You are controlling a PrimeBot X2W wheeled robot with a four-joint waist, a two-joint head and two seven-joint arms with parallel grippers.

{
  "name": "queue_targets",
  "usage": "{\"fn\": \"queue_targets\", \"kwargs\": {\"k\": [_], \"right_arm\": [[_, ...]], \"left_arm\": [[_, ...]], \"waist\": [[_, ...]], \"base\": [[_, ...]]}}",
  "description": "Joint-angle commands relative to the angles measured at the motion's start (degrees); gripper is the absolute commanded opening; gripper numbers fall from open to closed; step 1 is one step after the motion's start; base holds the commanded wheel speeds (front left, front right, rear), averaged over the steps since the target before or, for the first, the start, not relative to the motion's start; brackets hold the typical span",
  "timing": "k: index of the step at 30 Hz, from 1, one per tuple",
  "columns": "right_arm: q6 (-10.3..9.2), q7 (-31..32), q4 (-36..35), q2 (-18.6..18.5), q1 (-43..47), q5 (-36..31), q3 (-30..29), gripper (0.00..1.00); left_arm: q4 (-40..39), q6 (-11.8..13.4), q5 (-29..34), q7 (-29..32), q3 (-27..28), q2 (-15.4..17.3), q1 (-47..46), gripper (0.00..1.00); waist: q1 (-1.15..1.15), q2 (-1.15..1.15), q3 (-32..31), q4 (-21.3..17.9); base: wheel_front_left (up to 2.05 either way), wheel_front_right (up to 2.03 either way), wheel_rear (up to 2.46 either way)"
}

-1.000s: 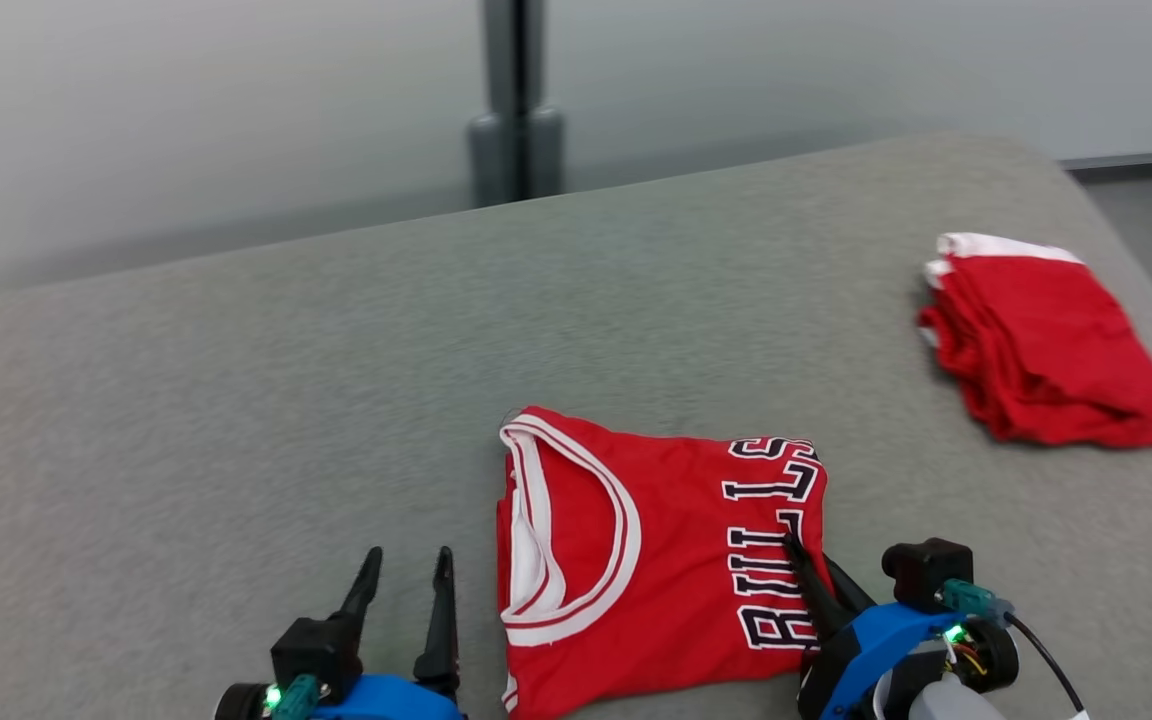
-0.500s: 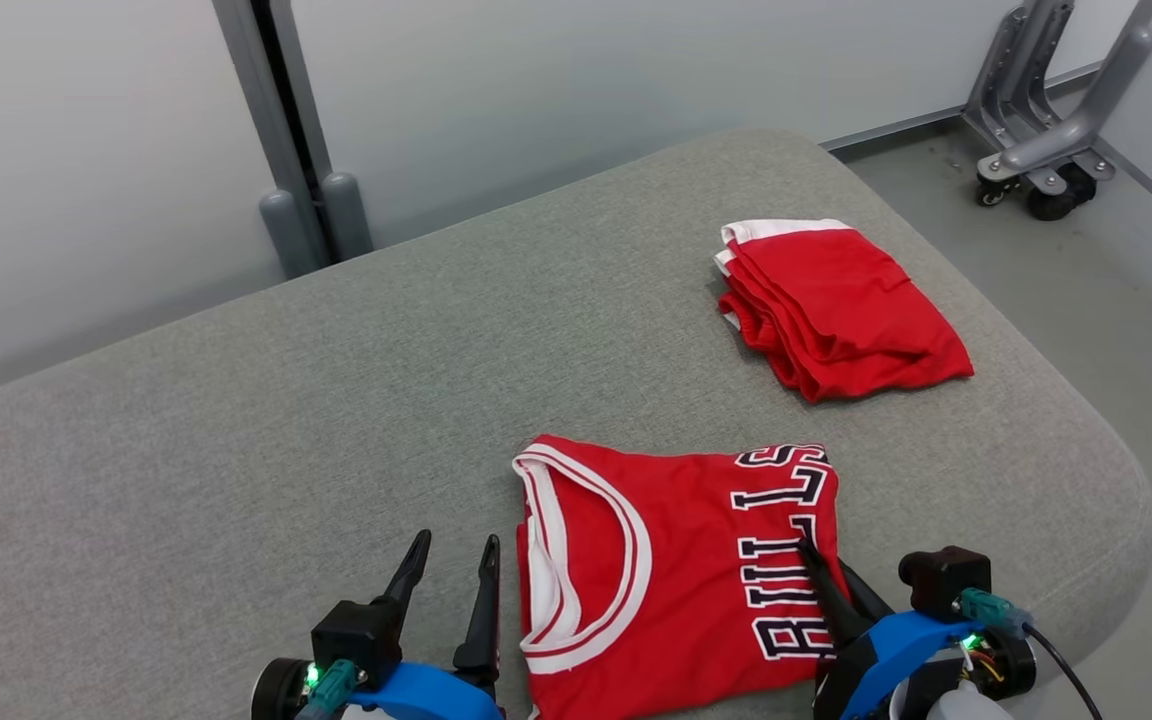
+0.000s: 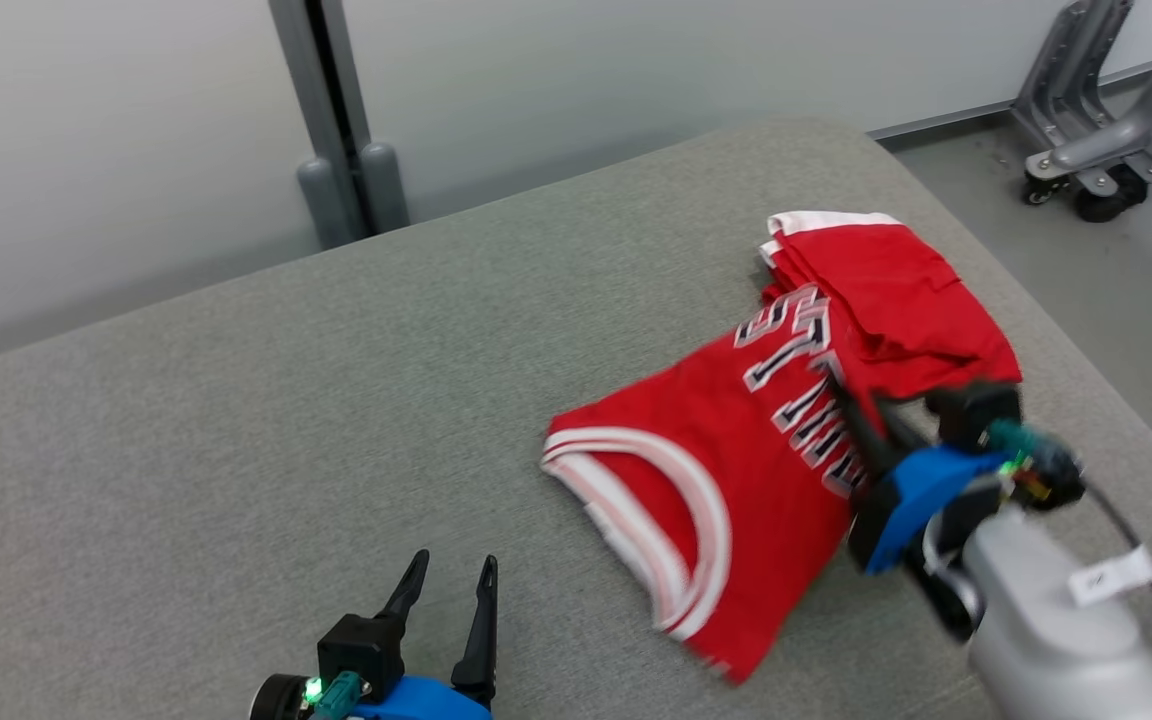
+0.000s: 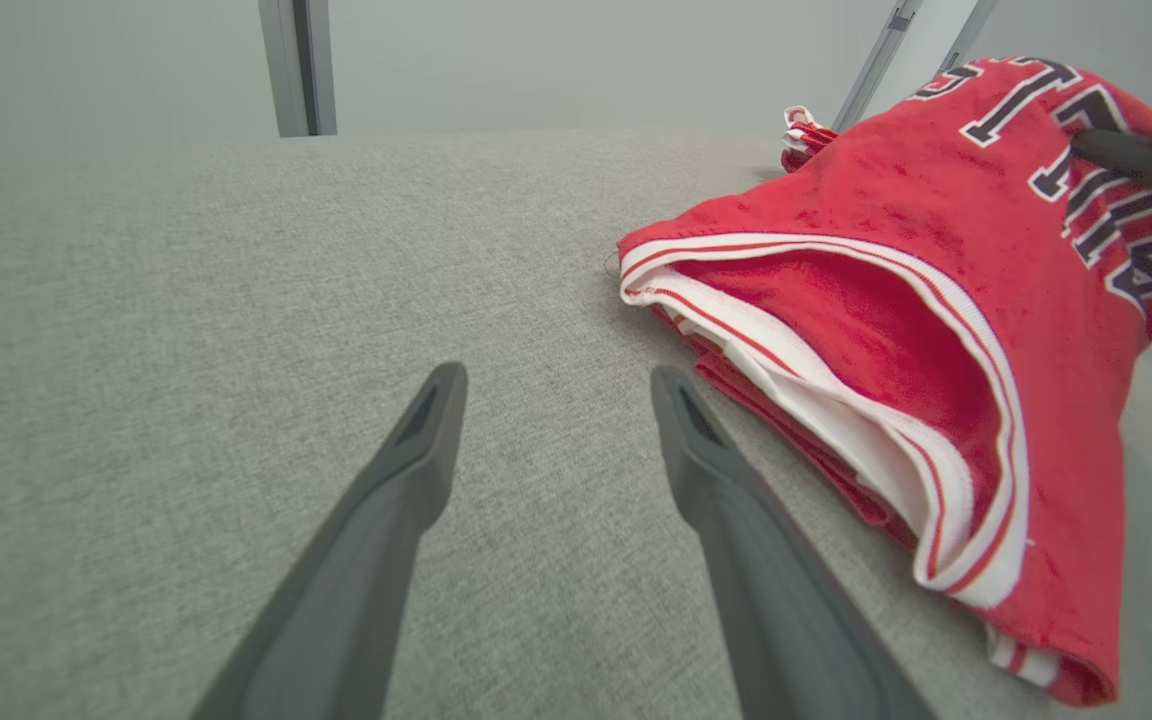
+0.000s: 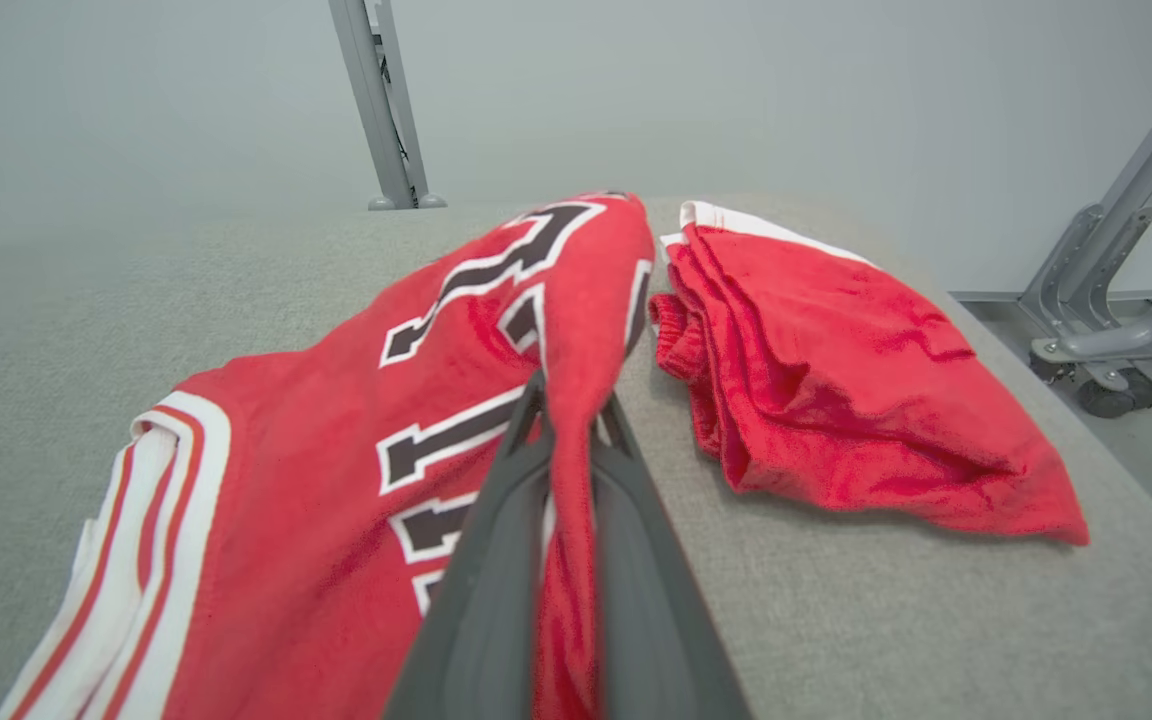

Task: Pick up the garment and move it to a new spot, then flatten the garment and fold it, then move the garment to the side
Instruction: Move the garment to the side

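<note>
Since the folded red jersey with dark lettering (image 3: 726,470) is pinched, part lifted, in the right hand (image 3: 848,405), only placing it aside by the far-right folded red cloth (image 3: 896,290) is left; left hand (image 3: 455,560) spread, empty.

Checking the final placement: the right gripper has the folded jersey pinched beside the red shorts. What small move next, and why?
Probably lower the jersey onto the cushion beside the shorts, then open: the right gripper is shut on its lettered edge, holding that edge raised.

Grey padded table (image 3: 236,380), folded red shorts (image 3: 901,280) lying at its far right, grey post (image 3: 326,100) against the pale wall (image 3: 636,80) beyond the far edge, wheeled metal frame (image 3: 1126,130) on the floor (image 3: 1116,290), far right.
</note>
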Motion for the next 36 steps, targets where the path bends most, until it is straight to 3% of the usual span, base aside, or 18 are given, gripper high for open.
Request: {"fn": "queue_targets", "kwargs": {"k": [1,6,14,15,16,21,23,30,36], "right_arm": [[-0.02,0.07,1.88,-1.65,-4.57,-0.52,-0.24,0.0],[-0.03,0.26,7.89,-5.76,-12.17,-2.23,-2.26,0.0],[-0.03,-0.45,22.23,-14.14,-22.27,-8.68,-11.94,0.0],[-0.03,-0.47,23.35,-14.9,-22.96,-9.67,-13.38,0.22],[-0.02,-0.58,24.16,-15.28,-23.3,-10.59,-14.64,1.0],[-0.02,-1.07,25.59,-15.9,-23.56,-15.0,-21.14,1.0],[-0.02,-1.21,24.76,-14.54,-22.99,-16.82,-23.3,1.0],[-0.02,-1.21,10.16,-6.25,-15.95,-19.41,-28.62,1.0],[-0.02,-1.23,-1.83,0.35,-5.56,-17.1,-24.6,1.0]], "left_arm": [[0.43,-0.22,1.02,-0.11,0.72,0.12,-1.02,1.0],[1.68,-0.45,1.8,-0.1,1.38,0.06,-0.3,1.0],[2.46,-0.85,3.91,-0.11,2.83,0.08,-1.33,1.0],[2.45,-0.9,4.18,-0.11,2.95,0.08,-1.46,1.0],[2.48,-0.83,4.42,-0.11,3.04,0.08,-1.55,1.0],[2.18,-0.41,4.91,-0.11,4.23,0.06,-2.43,1.0],[2.05,-0.25,5.05,-0.11,4.69,0.08,-2.58,1.0],[1.28,0.72,5.62,-0.11,7.45,0.09,-1.98,1.0],[-0.12,1.72,5.25,-0.1,10.71,0.09,-1.01,1.0]], "waist": [[0.0,0.0,1.12,1.45],[0.0,0.0,1.38,3.19],[0.0,0.0,3.06,6.37],[0.0,0.0,3.33,6.62],[0.0,0.0,3.59,6.83],[0.0,0.0,4.43,7.34],[0.0,0.0,4.53,7.43],[0.0,0.0,4.14,7.6],[0.0,0.0,3.28,8.68]], "base": [[0.0,0.0,0.0],[0.0,0.0,0.0],[0.0,0.0,0.0],[0.0,0.0,0.0],[0.0,0.0,0.0],[0.0,0.0,0.0],[0.0,0.0,0.0],[0.0,0.0,0.0],[0.0,0.0,0.0]]}}
